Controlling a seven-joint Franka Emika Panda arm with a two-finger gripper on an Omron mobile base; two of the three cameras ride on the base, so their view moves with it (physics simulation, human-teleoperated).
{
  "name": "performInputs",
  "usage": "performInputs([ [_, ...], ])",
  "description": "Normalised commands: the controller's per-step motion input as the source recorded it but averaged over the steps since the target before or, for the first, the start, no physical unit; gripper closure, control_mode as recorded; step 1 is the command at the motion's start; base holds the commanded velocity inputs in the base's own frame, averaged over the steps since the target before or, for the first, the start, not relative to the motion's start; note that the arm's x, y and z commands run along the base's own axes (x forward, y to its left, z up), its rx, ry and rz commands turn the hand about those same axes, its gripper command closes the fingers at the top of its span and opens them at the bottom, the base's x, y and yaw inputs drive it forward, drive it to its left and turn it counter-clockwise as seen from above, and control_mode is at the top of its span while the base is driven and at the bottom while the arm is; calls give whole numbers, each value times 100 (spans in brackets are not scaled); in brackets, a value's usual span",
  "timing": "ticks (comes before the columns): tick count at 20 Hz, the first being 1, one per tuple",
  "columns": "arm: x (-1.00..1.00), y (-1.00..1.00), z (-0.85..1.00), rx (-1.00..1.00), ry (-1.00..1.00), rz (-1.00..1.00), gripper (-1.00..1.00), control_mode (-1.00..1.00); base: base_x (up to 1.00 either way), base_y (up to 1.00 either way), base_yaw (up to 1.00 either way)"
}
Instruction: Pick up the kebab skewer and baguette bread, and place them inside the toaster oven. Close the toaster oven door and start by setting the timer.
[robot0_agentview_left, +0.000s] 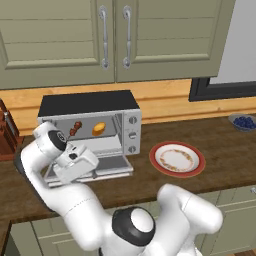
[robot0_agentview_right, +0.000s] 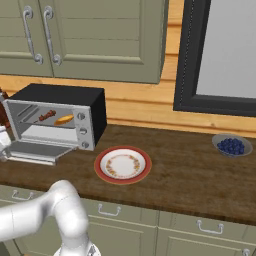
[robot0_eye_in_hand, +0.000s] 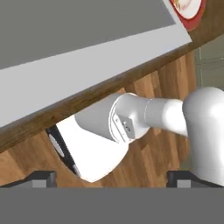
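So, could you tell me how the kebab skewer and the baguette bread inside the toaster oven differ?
The kebab skewer is a thin stick with dark red-brown chunks; the baguette bread is a stubby golden-orange lump. The skewer lies to the left in the toaster oven, the bread to its right, nearer the knobs. The skewer sits slanted; the bread looks closer to level. Both rest inside the oven, whose door is still dropped open.

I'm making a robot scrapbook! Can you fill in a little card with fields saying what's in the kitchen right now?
toaster oven: on the counter, open
toaster oven door: dropped down flat
kebab skewer: inside the oven, left
baguette bread: inside the oven, right of the skewer
plate: red-rimmed, right of the oven
blueberry bowl: far right on the counter
end effector: open, holding nothing, above the door's front edge
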Motion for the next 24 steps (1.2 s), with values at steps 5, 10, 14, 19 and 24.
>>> performInputs([
  [5,72,-21,-1,7,-55,7,-100,-100,0,0,0],
  [10,62,-31,-9,7,-65,16,-100,-100,0,0,0],
  [14,78,-39,-10,7,-57,16,-100,-100,0,0,0],
  [19,79,-31,-6,8,-42,15,-100,-100,0,0,0],
  [24,90,-26,0,9,-31,13,-100,-100,0,0,0],
])
